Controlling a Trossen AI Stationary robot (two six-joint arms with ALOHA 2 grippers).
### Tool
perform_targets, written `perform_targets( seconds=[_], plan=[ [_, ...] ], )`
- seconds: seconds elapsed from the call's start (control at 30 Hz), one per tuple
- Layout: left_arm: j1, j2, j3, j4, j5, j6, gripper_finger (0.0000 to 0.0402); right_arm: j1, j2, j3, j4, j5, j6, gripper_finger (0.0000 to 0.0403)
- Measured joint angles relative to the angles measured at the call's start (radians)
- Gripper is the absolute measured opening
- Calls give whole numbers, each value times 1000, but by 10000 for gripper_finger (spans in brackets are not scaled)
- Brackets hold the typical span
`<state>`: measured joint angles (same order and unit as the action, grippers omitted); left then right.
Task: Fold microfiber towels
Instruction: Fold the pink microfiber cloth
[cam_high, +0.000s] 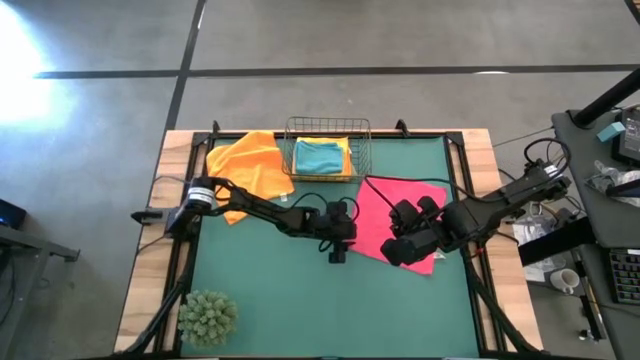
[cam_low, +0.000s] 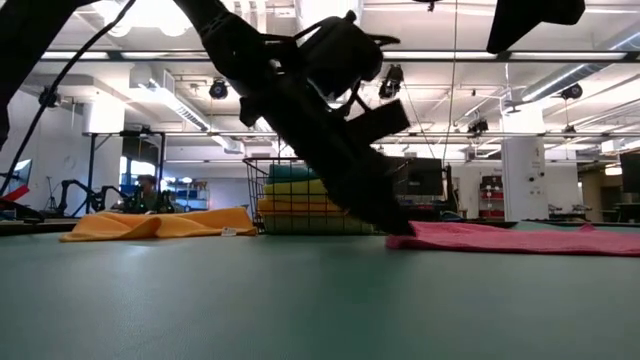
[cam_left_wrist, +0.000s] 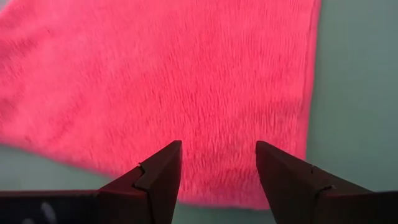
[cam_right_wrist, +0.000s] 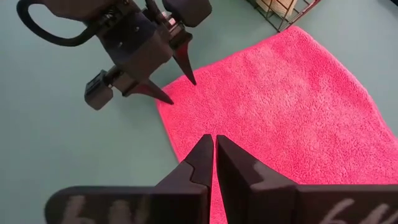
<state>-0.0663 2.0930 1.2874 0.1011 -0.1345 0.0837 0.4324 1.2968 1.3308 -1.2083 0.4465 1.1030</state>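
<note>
Pink towel (cam_high: 400, 215) lies flat for your fold: left gripper (cam_right_wrist: 169, 79) part open at its left edge, right gripper (cam_right_wrist: 214, 160) closed empty above it.

Left gripper (cam_left_wrist: 217, 163) part open over pink towel (cam_left_wrist: 155, 87) on green table (cam_left_wrist: 354, 93).

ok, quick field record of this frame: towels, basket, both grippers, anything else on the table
pink towel: spread flat, right of centre
orange towel: rumpled, left of the basket
wire basket: at the far edge; folded teal towel on a yellow towel inside
left gripper: open, tips at the pink towel's left edge
right gripper: shut, over the pink towel, holding nothing
plant ball: near left corner
</note>
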Motion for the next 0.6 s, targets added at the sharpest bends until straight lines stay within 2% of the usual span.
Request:
perform_targets(
  seconds=[0.33, 0.47, 0.6],
  plan=[
    [-2, -5, -16, -90, 0, -8, 189, 1, 0, 0, -1, 0, -7, 12],
    [-7, -12, -15, -205, 3, -111, 189, 2, 0, 0, -1, 0, -8, 12],
    [-29, -16, -20, -290, 58, -175, 189, 2, 0, 0, -1, -2, -13, 12]
  ],
)
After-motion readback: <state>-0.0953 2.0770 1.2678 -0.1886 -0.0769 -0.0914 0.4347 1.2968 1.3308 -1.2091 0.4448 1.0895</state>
